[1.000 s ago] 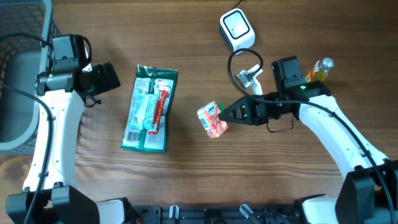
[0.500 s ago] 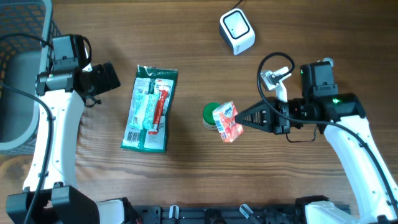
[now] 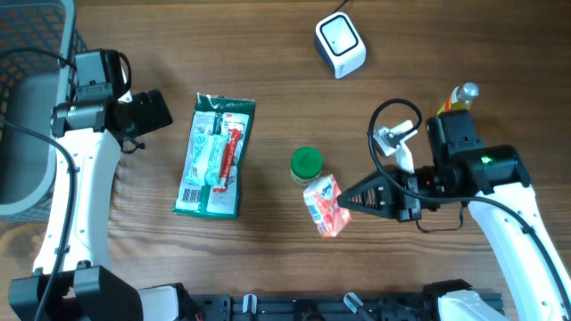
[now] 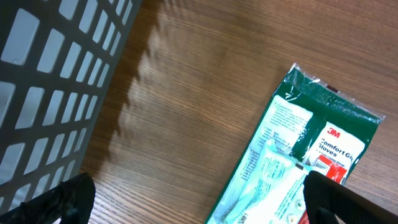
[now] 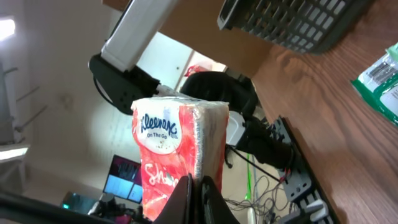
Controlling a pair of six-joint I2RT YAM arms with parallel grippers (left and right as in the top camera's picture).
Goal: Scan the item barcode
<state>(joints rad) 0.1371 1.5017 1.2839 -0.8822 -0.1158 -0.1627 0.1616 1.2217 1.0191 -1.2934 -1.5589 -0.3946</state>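
Overhead, the Kleenex pack [image 3: 323, 205] hangs just beside a green cap [image 3: 306, 162], pinched at one end by my right pincer [image 3: 346, 200], clamped tight. I judge it soft, light and slick-wrapped; an end hold keeps its faces clear. My left pincer [image 3: 152, 111] gapes wide, empty.

tissue pack [image 5: 174, 155], r wrist view: "kleenex" in a blue oval, "on the go" under it; big white script lower down starts "sh", rest cut off. green pack [image 4: 298, 162], l wrist view: red "3m", then "comfort gloves". small print unreadable.
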